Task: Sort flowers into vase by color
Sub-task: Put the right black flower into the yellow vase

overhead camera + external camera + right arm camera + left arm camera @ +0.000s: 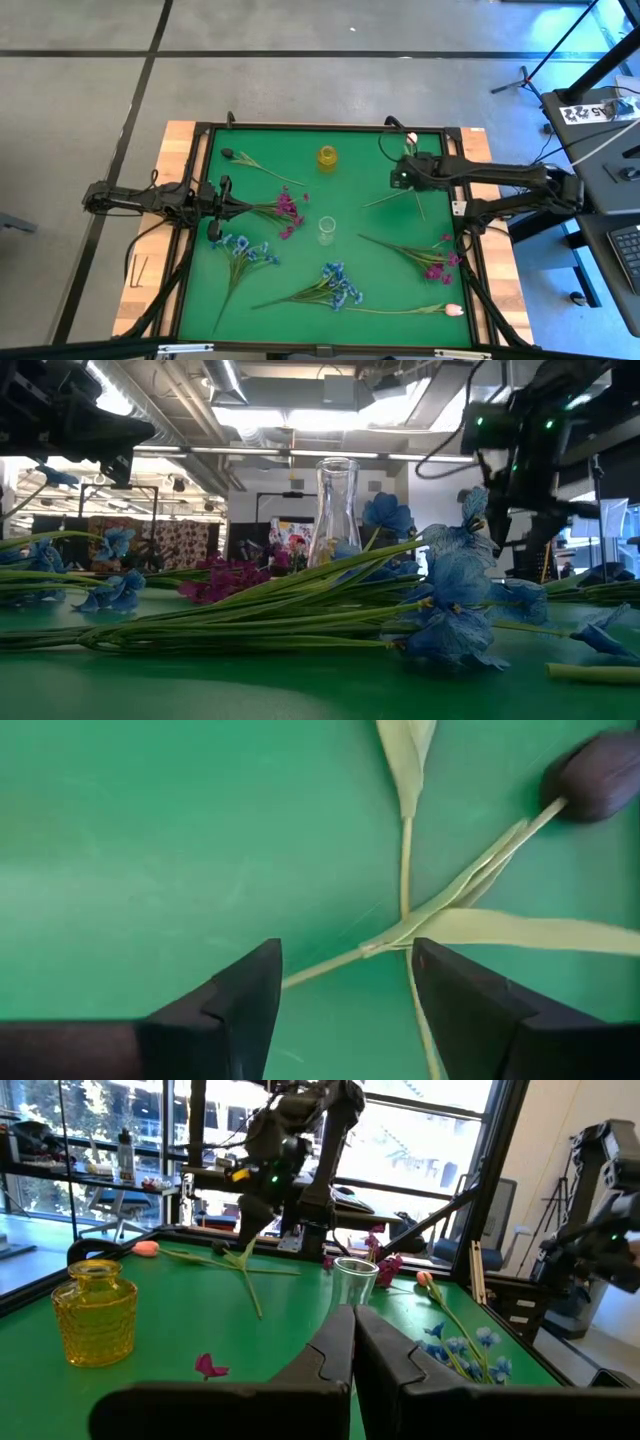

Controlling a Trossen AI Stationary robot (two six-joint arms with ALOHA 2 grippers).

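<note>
- high view: right gripper (403, 178) reaches in over the green mat (300, 240) above two crossed tulip stems (405, 197); left gripper (222, 205) sits by the magenta spray (285, 210).
- low view: clear vase (336, 510) upright behind blue flowers (450, 600).
- left wrist: fingers (335, 1350) pressed together, empty; yellow vase (94, 1312) nearby.
- right wrist: fingers (250, 995) spread wide, empty, dark tulip bud (600, 775) beyond them.
</note>
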